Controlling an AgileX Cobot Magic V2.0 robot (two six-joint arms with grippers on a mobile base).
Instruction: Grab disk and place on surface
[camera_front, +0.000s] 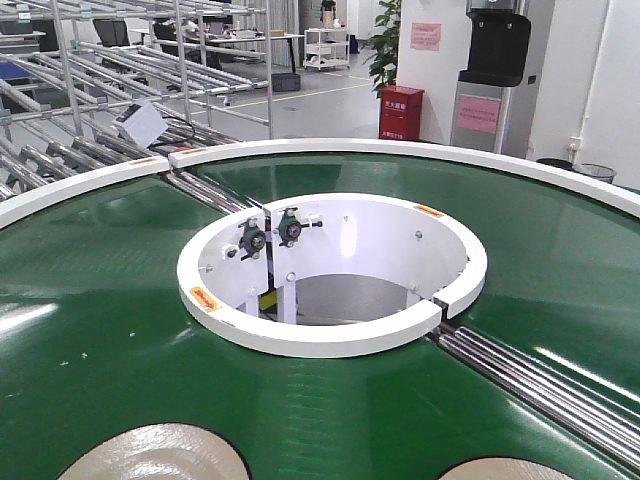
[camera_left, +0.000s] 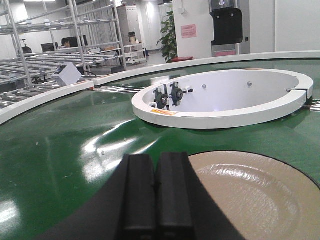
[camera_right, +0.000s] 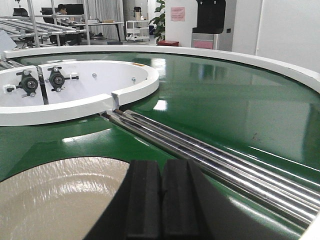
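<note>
Two glossy beige disks (camera_front: 155, 455) lie low in frame on the green belt (camera_front: 90, 330), below the white ring (camera_front: 330, 340); steel rollers (camera_right: 210, 160) possibly divide it. Both left gripper (camera_left: 157, 192) and right gripper (camera_right: 161, 200) are pressed closed, empty.

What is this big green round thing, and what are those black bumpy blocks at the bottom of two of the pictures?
The green thing is a conveyor belt shaped like a ring, with a white rim around its open middle. A robot with two arms is looking at it. One picture comes from a camera facing forward; the other two come from cameras on its wrists. The black blocks are the left gripper and the right gripper, both with jaws pressed shut and holding nothing. The beige round plates are disks lying flat on the belt, one near each gripper. Silver rollers cross the belt.
</note>
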